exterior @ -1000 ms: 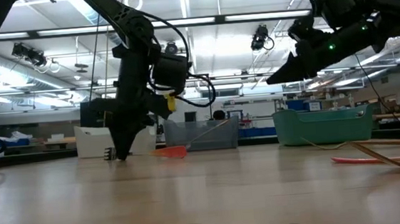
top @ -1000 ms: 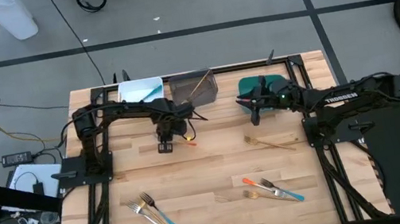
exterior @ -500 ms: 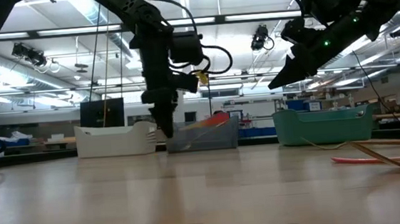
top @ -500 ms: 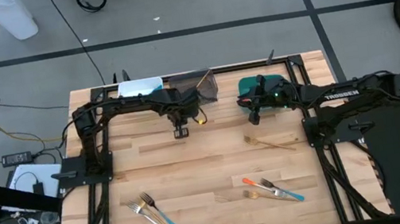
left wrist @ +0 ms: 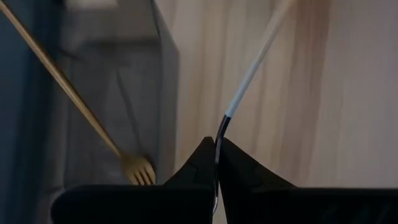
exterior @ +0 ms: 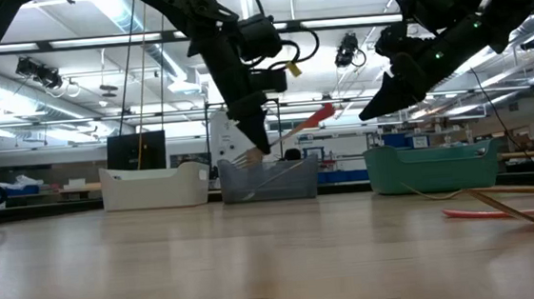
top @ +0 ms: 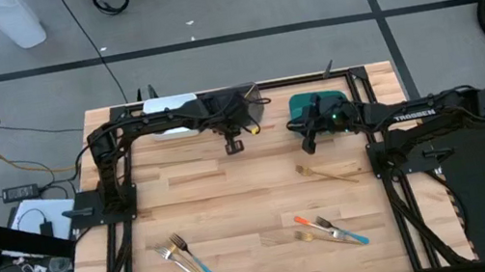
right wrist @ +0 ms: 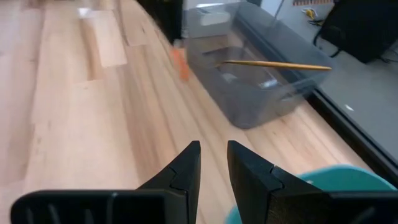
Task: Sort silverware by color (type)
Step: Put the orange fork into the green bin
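Observation:
My left gripper (top: 235,144) is shut on an orange-handled fork (exterior: 313,119), raised above the table just in front of the grey bin (top: 252,103). A golden fork (right wrist: 273,64) leans inside that bin, its tines (left wrist: 140,168) on the bin's floor and its handle over the rim. The white bin (top: 169,104) stands to the left and the teal bin (top: 327,101) to the right. My right gripper (top: 305,144) hangs open in front of the teal bin, nothing between its fingers (right wrist: 186,163). My left gripper pinches the fork's thin metal neck (left wrist: 219,127), between the tines and the handle, at the free ends of its two fingers. The fingers slant down from the table's left and lie across the fork. The fork is lifted clear and tilted, tines (exterior: 240,157) low, handle up.
A golden fork (top: 328,173) lies on the table at mid right. Two heaps of forks with blue, orange and golden handles lie near the front edge, one at the left (top: 187,258) and one at the right (top: 331,231). Bare wood lies in the middle.
My left gripper, shut on the orange fork throughout, has risen from the table and gone toward the far right, up to the grey bin, tipping as it went. The fork has come off the table, and its handle now slants upward.

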